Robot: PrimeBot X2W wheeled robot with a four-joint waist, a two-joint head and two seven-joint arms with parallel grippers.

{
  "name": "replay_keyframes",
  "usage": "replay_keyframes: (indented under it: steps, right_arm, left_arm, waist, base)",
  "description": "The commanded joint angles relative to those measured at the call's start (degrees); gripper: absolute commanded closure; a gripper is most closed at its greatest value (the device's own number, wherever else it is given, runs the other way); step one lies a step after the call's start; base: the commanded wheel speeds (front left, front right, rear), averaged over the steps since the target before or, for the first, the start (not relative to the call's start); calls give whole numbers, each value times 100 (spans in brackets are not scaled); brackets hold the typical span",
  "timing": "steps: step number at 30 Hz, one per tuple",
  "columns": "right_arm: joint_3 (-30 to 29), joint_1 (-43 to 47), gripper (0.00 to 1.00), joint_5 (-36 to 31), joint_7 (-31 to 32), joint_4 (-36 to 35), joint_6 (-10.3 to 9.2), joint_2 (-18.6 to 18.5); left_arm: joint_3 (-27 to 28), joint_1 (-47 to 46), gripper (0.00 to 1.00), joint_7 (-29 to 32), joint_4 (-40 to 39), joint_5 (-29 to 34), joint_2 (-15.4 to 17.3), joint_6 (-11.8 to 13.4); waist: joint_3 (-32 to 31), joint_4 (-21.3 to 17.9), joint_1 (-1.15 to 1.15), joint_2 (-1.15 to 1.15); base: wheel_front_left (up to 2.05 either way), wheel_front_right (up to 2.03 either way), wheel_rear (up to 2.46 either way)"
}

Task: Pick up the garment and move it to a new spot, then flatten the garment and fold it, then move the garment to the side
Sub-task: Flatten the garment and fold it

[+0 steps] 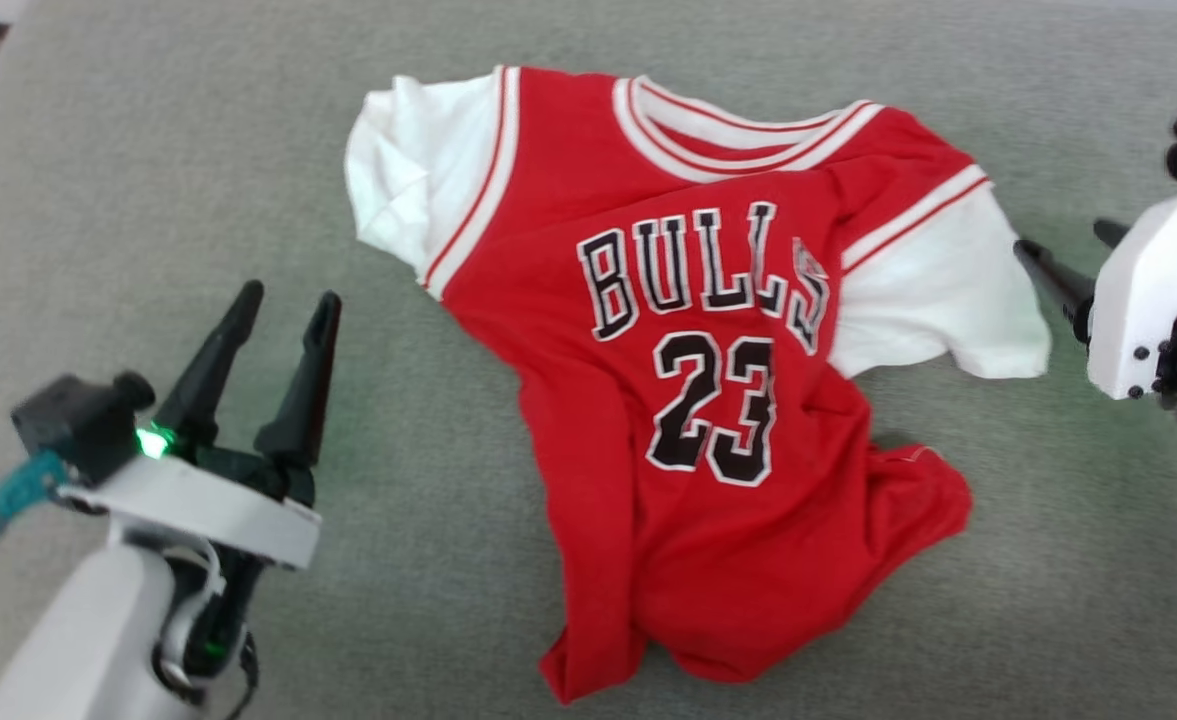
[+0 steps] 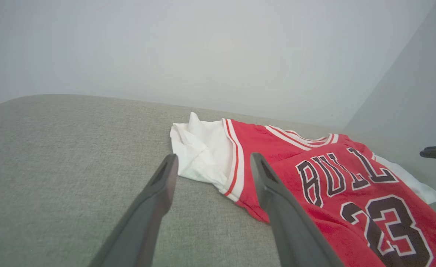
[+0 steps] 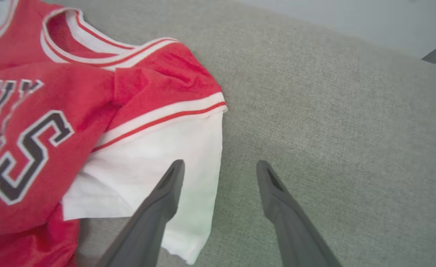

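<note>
Lying front side up on the grey fabric-covered worktop point(image 1: 98, 200), the garment point(image 1: 688, 400) is a red Bulls jersey T-shirt with white short sleeves, its collar toward the far edge and its hem toward the robot. The black-and-white chest print, "BULLS" over "23", is legible but creased across the last letters. The body is not flat: it narrows toward the hem, and the lower right part is bunched into a rumpled fold. The sleeve on the robot's left is crumpled and partly turned in on itself, while the sleeve on the right lies spread out. The left claw point(image 1: 288, 295) stands open at the lower left, fingers parted with nothing between them, clear of the cloth and well short of the left sleeve. In the left wrist view the left claw point(image 2: 213, 157) frames that crumpled sleeve and the striped armhole trim of the garment point(image 2: 269, 144) beyond its tips, above bare fabric. The right claw point(image 1: 1061, 236) is also open and empty, one fingertip just beside the outer hem of the right sleeve. In the right wrist view the right claw point(image 3: 220, 163) has one finger over the white sleeve of the garment point(image 3: 147, 85) and the other over bare worktop point(image 3: 332, 111). Contact with the cloth cannot be confirmed.
</note>
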Motion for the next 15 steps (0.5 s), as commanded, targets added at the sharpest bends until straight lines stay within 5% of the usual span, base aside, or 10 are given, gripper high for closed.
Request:
replay_keyframes:
  steps: [1,7,15]
  right_arm:
    - [89,-220,0,90,345,226,0,-57]
    - [184,-821,0,166,1325,881,0,-24]
    - [308,-1056,0,-52,2029,1319,0,165]
  left_arm:
    - [238,216,0,-2,-127,300,-183,-81]
    - [785,458,0,-2,-351,1072,-620,-222]
    - [911,364,0,-3,-497,1319,-790,-270]
  waist:
    - [108,198,0,0]
    - [283,365,0,0]
    - [493,435,0,0]
  base:
    - [0,0,0]
    - [0,0,0]
    - [0,0,0]
